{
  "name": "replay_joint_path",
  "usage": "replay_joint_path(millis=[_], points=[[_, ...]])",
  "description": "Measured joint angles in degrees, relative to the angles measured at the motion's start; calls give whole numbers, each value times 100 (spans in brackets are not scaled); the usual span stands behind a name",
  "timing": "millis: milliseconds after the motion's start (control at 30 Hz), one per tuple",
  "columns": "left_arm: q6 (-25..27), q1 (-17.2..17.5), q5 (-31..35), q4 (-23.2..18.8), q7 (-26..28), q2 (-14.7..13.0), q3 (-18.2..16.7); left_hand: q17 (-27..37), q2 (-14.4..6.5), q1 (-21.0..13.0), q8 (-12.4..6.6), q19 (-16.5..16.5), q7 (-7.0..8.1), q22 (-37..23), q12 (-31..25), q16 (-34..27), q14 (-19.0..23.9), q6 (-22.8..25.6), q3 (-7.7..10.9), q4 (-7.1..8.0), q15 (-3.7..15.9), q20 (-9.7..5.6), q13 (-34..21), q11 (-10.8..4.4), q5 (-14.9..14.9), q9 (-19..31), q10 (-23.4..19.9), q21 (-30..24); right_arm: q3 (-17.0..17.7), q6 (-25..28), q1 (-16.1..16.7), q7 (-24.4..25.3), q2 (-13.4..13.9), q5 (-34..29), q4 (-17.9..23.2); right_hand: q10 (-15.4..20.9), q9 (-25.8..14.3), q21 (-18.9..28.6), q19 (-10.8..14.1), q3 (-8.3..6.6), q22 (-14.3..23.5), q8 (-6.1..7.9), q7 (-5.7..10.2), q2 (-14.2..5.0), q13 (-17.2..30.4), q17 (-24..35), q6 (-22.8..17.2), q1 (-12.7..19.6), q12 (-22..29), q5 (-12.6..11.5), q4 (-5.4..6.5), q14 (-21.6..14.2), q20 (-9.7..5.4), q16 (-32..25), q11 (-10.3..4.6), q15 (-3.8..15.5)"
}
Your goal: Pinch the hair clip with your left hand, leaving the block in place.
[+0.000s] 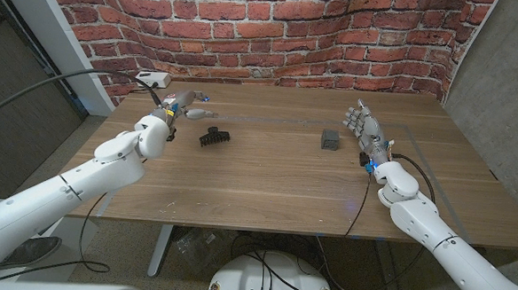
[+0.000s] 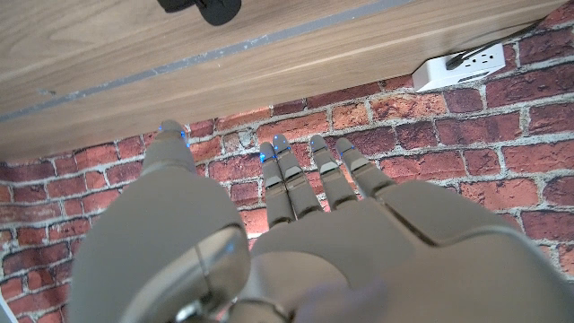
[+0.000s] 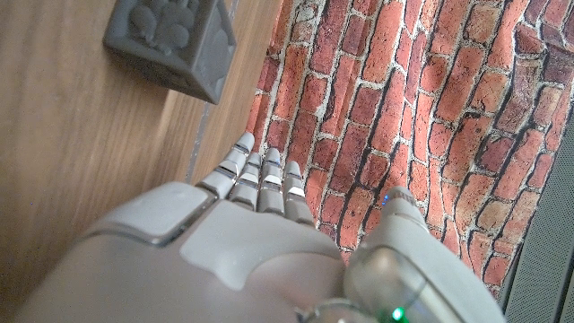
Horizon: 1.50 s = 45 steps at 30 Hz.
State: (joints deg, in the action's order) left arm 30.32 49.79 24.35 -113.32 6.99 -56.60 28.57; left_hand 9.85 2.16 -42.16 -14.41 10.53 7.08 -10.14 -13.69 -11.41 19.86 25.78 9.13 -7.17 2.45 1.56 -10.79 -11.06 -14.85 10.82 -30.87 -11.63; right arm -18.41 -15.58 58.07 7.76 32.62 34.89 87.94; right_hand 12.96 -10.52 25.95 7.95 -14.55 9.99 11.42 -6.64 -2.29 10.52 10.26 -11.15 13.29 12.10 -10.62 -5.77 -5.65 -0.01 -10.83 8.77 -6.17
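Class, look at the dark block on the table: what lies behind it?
Behind the block lies bare wooden table, crossed by a thin line, then the brick wall. Nothing stands between them. The strip of table straight behind the block's base is bare.

On the brown wooden worktop [image 1: 266, 176], the black toothed plastic hair clip [image 1: 214, 136] lies to the inner side of the left hand [image 1: 179, 105], whose spread fingers [image 1: 196, 113] hold nothing. The small dark grey cube block [image 1: 330, 139] sits near the right hand's [image 1: 364, 126] upright, parted fingers, apart from them.
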Motion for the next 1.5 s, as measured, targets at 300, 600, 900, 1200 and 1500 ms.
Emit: replay_joint_path(millis=[300, 600, 900, 1200, 1500], points=[[459, -412, 548, -206, -713, -108, 462, 0, 60, -285, 26, 0, 157, -4, 83, 41, 0, -28, 34, -111, 0, -1, 0, -86, -22, -1, 18, 0, 15, -10, -2, -33, 12, 17, -33, 0, 0, -32, 0, -16, 0, 0, 0, -45, 0, 0, 0, 45, 0, 0, -16, 0, 0, 0, 0, 0], [757, -613, 975, -302, -1288, -142, 668, 17, 75, -377, 0, -218, 531, -14, 119, 57, 0, 331, 27, -104, 0, 67, -30, -137, -22, -1, -168, 73, 18, -11, -22, -45, 21, 23, -41, 0, 0, -53, -1, -40, 0, 0, 0, -65, 0, -13, 0, 65, 0, 0, -39, 0, 0, 0, 0, 0], [972, -884, 1333, -319, -1831, -97, 937, 43, 72, -498, 71, -605, 520, 2, 238, 65, -178, 361, -51, -26, -10, 891, -30, -124, -22, -1, -232, 101, 18, 53, -11, 3, 40, 23, 23, 0, 0, -77, -1, -63, 0, 0, 31, -52, 0, -13, -31, 98, 0, 27, -63, 0, 0, 0, 0, 0], [1022, -1039, 1566, -208, -2220, 7, 1123, 43, 68, -501, 150, -707, 519, 2, 268, 64, -383, 361, -75, -2, -10, 993, -30, -124, -22, -1, -231, 101, 19, 87, 42, 90, 43, -21, 92, 0, 0, -77, -1, -63, 0, 0, 30, -52, 0, -12, -31, 98, 0, 27, -63, 0, 0, 0, 0, 0], [935, -1210, 1812, -98, -2596, 108, 1284, 33, 84, -485, 149, -686, 319, 1, 267, 64, -383, 347, -92, 16, -10, 1014, -29, -124, -22, -2, -231, 100, 18, 109, 113, 180, 64, -76, 186, 22, 0, -100, -1, -63, -1, 0, 30, -52, 0, 3, -30, 98, 0, 27, -63, 0, 0, 0, -22, 0]])
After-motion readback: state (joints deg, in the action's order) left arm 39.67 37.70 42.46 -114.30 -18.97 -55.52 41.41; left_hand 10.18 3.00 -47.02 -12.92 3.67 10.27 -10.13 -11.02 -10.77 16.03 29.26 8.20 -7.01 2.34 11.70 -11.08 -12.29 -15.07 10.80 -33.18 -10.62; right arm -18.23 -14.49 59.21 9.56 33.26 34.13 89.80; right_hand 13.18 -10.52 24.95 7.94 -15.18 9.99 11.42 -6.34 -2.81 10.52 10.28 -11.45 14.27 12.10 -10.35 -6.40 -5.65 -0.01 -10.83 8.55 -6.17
